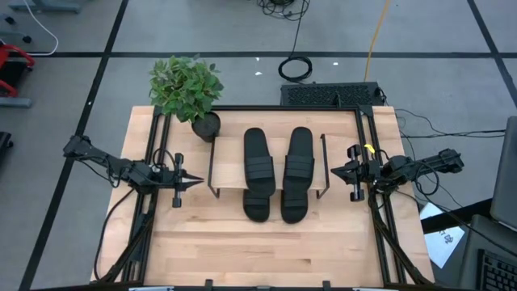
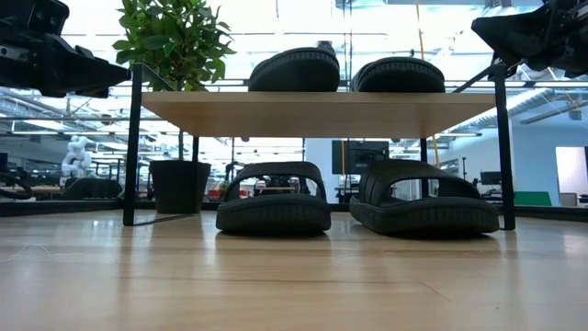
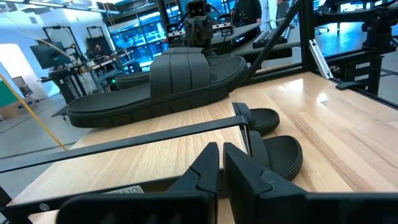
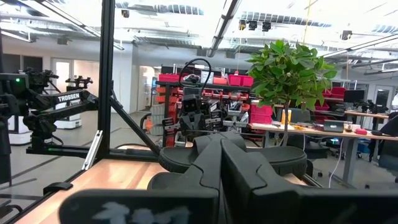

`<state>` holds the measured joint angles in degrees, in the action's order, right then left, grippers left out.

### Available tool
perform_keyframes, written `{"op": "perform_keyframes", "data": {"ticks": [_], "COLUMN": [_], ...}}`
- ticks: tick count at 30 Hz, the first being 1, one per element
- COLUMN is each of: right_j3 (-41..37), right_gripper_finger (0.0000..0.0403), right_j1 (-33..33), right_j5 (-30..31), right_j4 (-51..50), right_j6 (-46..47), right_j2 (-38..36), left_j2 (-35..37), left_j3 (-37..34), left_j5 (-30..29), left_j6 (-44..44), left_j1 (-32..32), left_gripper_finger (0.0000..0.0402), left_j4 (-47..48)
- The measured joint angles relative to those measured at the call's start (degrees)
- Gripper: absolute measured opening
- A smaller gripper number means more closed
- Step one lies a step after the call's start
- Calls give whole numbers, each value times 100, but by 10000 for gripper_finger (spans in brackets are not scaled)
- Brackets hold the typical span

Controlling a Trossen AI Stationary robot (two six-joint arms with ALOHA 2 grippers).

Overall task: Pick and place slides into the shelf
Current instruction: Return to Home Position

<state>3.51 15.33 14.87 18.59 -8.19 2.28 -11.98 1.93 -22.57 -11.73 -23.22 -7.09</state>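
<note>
Black slides fill the shelf between left claw and right claw.

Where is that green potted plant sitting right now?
In the high view, the potted plant stands at the far edge of the table, on the robot's left side, just beside the far left corner of the shelf.

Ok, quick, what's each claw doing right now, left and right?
Left claw: closed, holding nothing, off the left end of the shelf.
Right claw: closed, holding nothing, off the shelf's right end.
</note>
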Motion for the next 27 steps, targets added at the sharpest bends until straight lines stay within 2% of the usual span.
{"op": "perform_keyframes", "data": {"ticks": [9, 19, 27], "right_j3": [0, 0, -1], "right_gripper_finger": [0, 0, 0], "right_j1": [0, 0, 0], "right_j5": [0, 0, 0], "right_j4": [0, -1, -1], "right_j6": [0, 1, 1], "right_j2": [0, 0, 1], "left_j2": [1, 1, 1], "left_j3": [0, 0, 0], "left_j5": [-2, -2, -2], "left_j6": [0, 0, -1], "left_j1": [0, 0, 0], "left_gripper_finger": [1, 27, 15], "left_j4": [0, 0, 0]}}
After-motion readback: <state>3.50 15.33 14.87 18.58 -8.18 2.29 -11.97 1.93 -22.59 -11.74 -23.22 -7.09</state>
